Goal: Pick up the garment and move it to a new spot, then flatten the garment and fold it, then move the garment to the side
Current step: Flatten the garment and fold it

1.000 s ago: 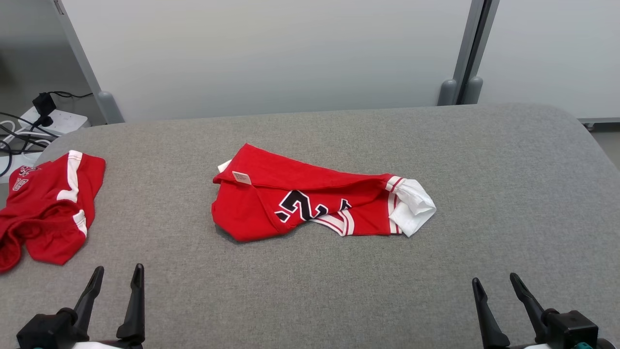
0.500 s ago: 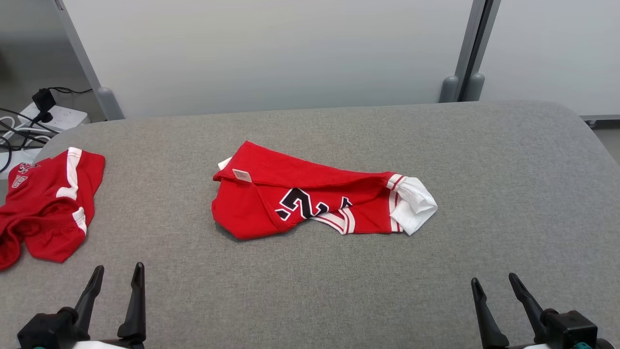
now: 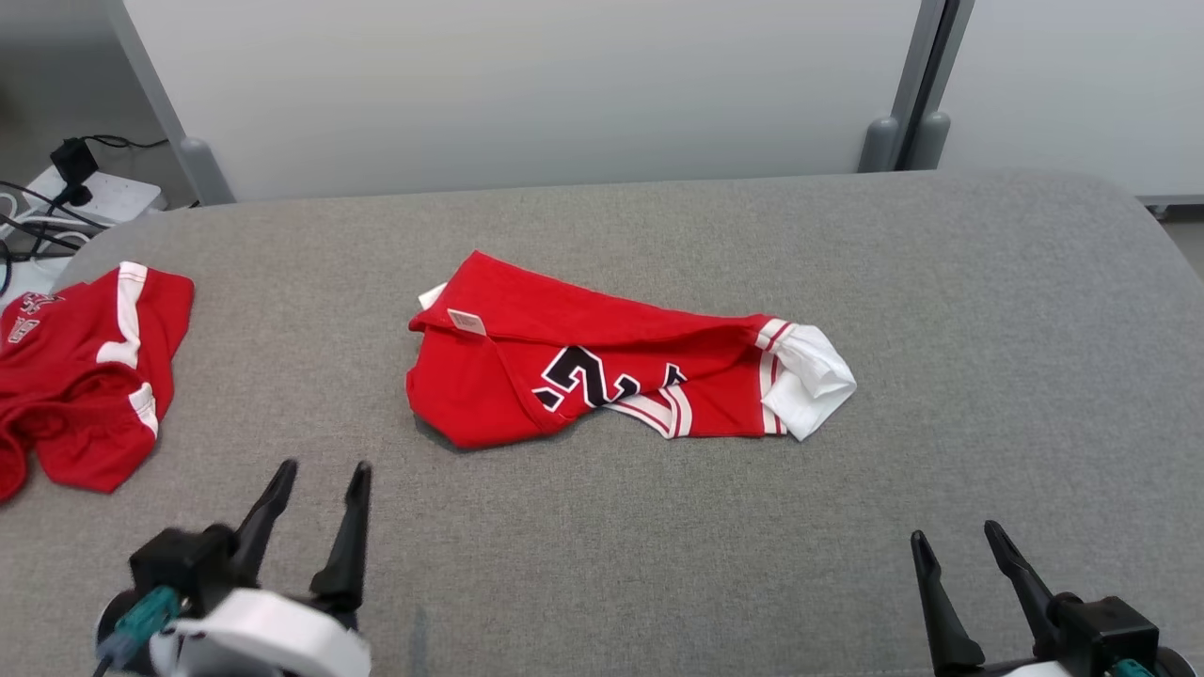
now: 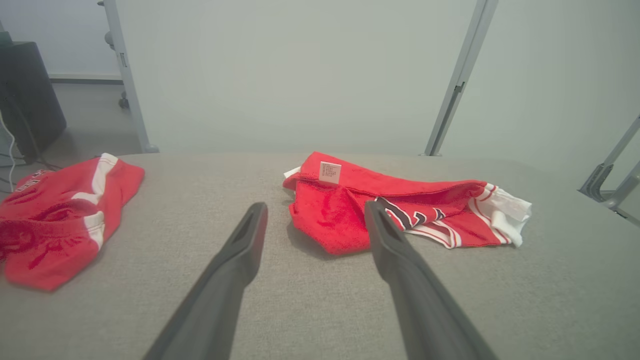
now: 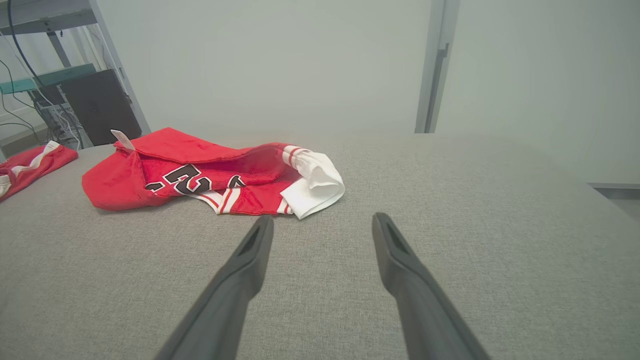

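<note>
Change: the left hand (image 3: pixel 324 465) has come up and inward from the 7 o'clock corner of the head view toward the garment (image 3: pixel 489 395). Its white wrist casing now shows, and it remains well short of the cloth.
Camera: the whole head view has slid slightly upward since the earlier frames, which is the camera moving; the things have not moved.
Left hand state: fingers spread apart, nothing between them.
Right hand: the right hand (image 3: pixel 954 531) sits as before at 5 o'clock, fingers parted and empty.
Garment: a red jersey lies crumpled at the centre of the desk (image 3: pixel 658 545), black-and-white numerals showing. A white tag (image 3: pixel 467 322) is at its 10 o'clock corner and a white cuff (image 3: pixel 814 381) at its 3 o'clock end.
Other cloth: a second red garment (image 3: pixel 85 376) lies at 9 o'clock by the desk's left edge, well apart from the first.
Edges: the far edge runs at 12 o'clock below a pale partition (image 3: pixel 527 85), with rounded corners at 10 and 2 o'clock.
Open room: bare grey surface runs from the jersey toward 3 o'clock and across the 6 o'clock band between the hands.
Off the desk: a power strip (image 3: pixel 103 193) with cables at 10 o'clock.
</note>
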